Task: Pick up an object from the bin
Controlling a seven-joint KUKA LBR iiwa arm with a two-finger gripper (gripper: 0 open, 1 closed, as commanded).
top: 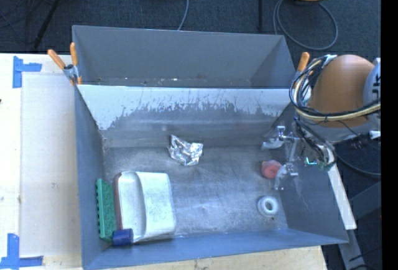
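My gripper (278, 157) hangs low at the right side of the bin, open, with its two metal fingers spread apart. A small red, roundish thing (270, 169) lies on the bin floor just left of the lower finger (282, 174); I cannot tell whether they touch. The upper finger (274, 137) stands apart from it. A little white ring (268, 205) lies flat on the floor below the gripper, near the front right corner.
A crumpled ball of silver foil (185, 152) lies mid-floor. In the front left corner sits a white rectangular block (149, 203), with a green ribbed piece (106, 208) along its left side and a small blue thing (122, 237) at its front.
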